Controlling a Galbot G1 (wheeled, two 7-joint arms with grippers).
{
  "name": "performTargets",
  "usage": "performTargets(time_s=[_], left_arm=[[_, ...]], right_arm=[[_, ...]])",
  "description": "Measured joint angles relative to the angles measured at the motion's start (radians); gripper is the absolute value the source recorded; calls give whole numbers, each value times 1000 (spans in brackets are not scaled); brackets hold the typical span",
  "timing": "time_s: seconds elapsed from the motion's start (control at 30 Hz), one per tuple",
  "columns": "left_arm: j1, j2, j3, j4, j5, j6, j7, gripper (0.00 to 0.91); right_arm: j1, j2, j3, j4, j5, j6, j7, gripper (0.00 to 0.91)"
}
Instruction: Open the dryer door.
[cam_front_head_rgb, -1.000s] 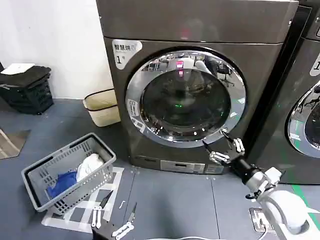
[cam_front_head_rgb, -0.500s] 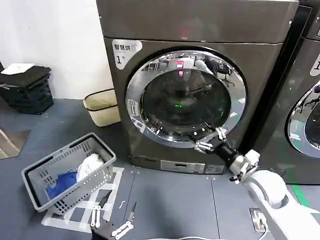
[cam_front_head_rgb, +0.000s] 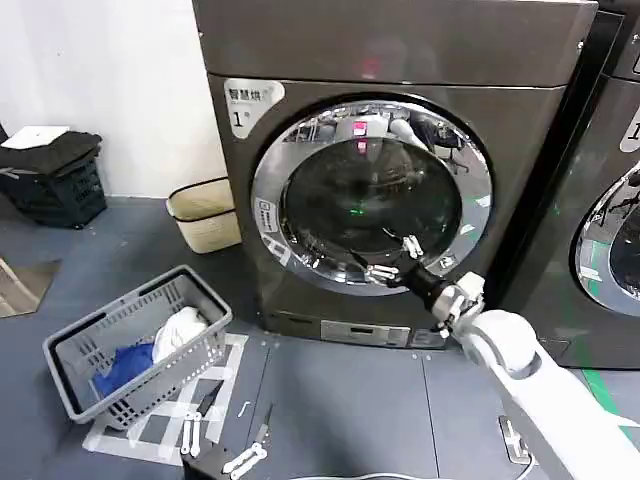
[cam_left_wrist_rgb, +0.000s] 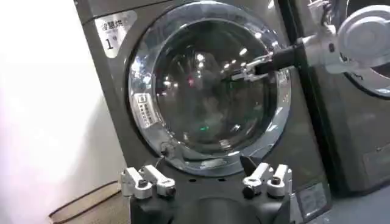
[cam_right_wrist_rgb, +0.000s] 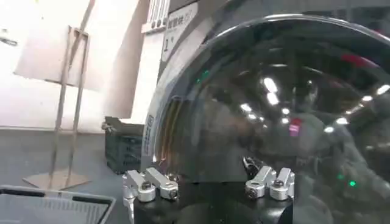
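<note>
My left gripper (cam_left_wrist_rgb: 206, 182) sits low and back with its fingers spread, empty, well short of the machine, so the right arm is the nearer one. The right gripper (cam_front_head_rgb: 392, 262) is out ahead with fingers apart and holding nothing, right in front of the lower right of the dryer door (cam_front_head_rgb: 372, 192). The door is shut, straight beyond the fingertips, so I judge the gripper must catch its chrome rim at the left edge.
</note>
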Motion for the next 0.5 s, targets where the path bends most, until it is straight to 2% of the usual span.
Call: performTargets(time_s=[0.5], left_arm=[[3,-4,-2,-3,6,-1,1,907]], right_arm=[[120,54,-110,-75,2,-6,0,907]])
